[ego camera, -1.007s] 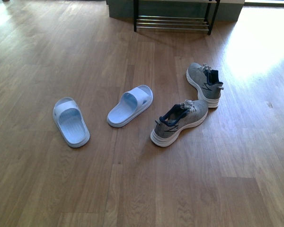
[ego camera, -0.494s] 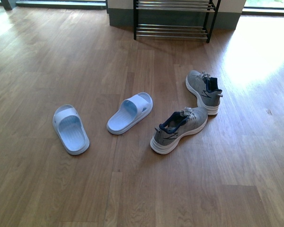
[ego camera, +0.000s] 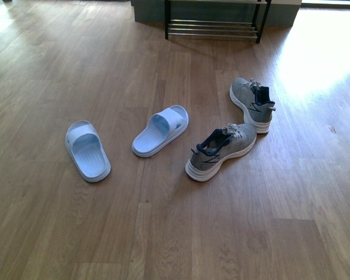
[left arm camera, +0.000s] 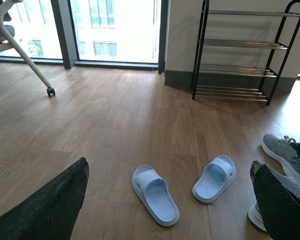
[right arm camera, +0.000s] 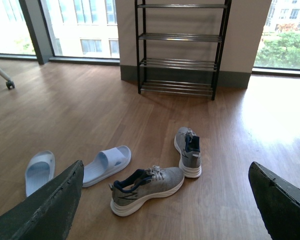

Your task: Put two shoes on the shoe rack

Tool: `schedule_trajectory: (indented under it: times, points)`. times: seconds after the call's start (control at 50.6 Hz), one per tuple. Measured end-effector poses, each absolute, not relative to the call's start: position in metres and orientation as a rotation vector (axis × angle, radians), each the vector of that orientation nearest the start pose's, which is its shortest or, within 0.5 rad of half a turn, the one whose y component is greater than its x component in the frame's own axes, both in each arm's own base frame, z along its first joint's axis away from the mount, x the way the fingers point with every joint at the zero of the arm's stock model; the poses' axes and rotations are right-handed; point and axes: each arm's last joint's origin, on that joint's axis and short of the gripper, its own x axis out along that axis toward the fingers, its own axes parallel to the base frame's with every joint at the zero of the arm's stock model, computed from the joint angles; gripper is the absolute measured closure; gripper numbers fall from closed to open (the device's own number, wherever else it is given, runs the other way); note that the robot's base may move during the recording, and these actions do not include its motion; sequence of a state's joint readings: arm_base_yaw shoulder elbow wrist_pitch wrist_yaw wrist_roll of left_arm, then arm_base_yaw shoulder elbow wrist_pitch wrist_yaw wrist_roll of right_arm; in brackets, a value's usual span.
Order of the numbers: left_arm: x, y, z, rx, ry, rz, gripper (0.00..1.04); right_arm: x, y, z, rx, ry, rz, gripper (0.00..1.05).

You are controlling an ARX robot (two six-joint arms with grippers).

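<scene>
Two grey knit shoes with white soles lie on the wood floor right of centre: the near shoe point(ego camera: 220, 151) point(right arm camera: 146, 189) points toward the far one point(ego camera: 252, 103) point(right arm camera: 188, 156), its toe almost touching the far one's heel. The black shoe rack point(ego camera: 213, 26) point(right arm camera: 179, 47) point(left arm camera: 240, 55) stands against the far wall with bare chrome bars. Neither gripper shows in the front view. My left gripper point(left arm camera: 170, 200) is open, high above the floor, and so is my right gripper point(right arm camera: 165, 200), with the near shoe seen between its fingers far below.
Two pale blue slide slippers point(ego camera: 87, 149) point(ego camera: 161, 129) lie left of the shoes. An office chair leg with a caster point(left arm camera: 50, 91) stands near the window wall. Open wood floor lies between the shoes and the rack.
The front view tilted up to show more of the rack, then dropped back to where it was a second ago. Shoes and slippers have not moved.
</scene>
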State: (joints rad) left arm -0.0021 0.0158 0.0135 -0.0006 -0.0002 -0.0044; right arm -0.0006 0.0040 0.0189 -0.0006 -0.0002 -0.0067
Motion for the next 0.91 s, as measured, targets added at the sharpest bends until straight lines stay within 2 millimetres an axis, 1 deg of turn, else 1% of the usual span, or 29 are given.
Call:
schedule_trajectory:
  times: [0.908]
  points:
    - [0.0979, -0.0002, 0.1668, -0.004, 0.003, -0.002, 0.09, 0.0968, -0.0001, 0.1696, -0.007, -0.014, -0.001, 0.09]
